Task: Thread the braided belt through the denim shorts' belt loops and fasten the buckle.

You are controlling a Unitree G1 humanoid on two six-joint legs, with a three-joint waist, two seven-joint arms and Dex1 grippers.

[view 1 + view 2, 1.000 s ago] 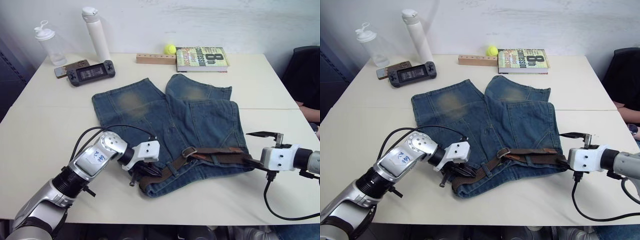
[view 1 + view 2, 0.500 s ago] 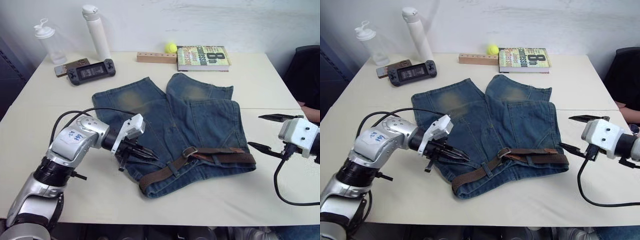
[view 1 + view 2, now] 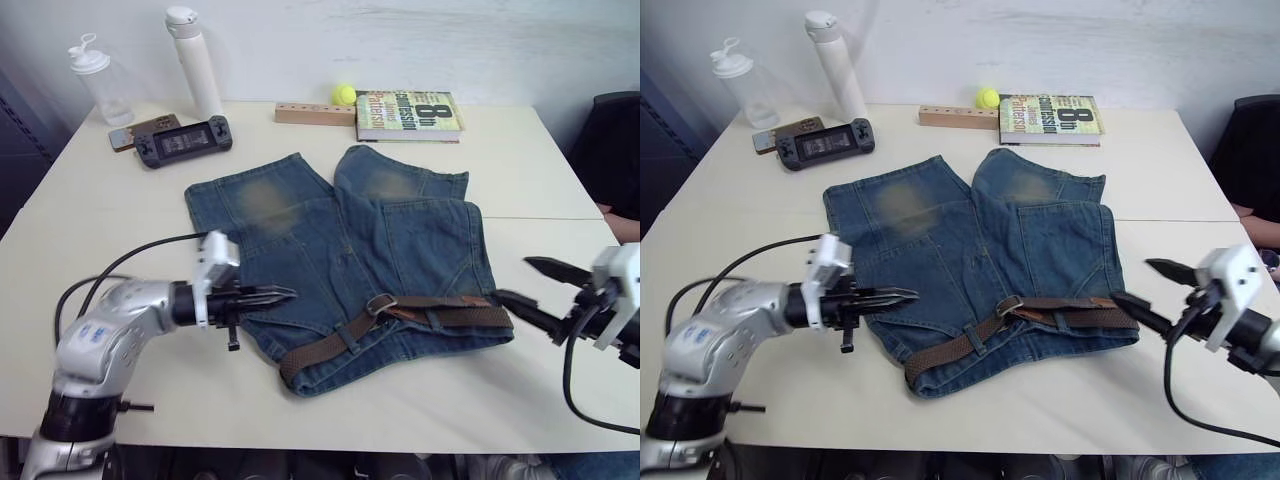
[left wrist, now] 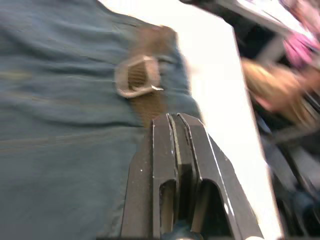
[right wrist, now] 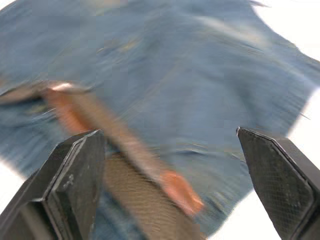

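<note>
Our left gripper (image 3: 285,294), fingers pressed together, hovers level over the 9 o'clock edge of the denim shorts (image 3: 340,250); our right gripper (image 3: 528,283), fingers spread wide, hangs off the waistband's 3 o'clock end, holding nothing. Both have drawn back from the braided belt (image 3: 400,322) since a second ago. The belt lies along the waistband, its buckle (image 3: 379,304) mid-waist. At the table's (image 3: 520,170) 12 o'clock edge sit a book (image 3: 408,103), a tennis ball (image 3: 343,95), a game console (image 3: 184,141) and two bottles (image 3: 196,62).
</note>
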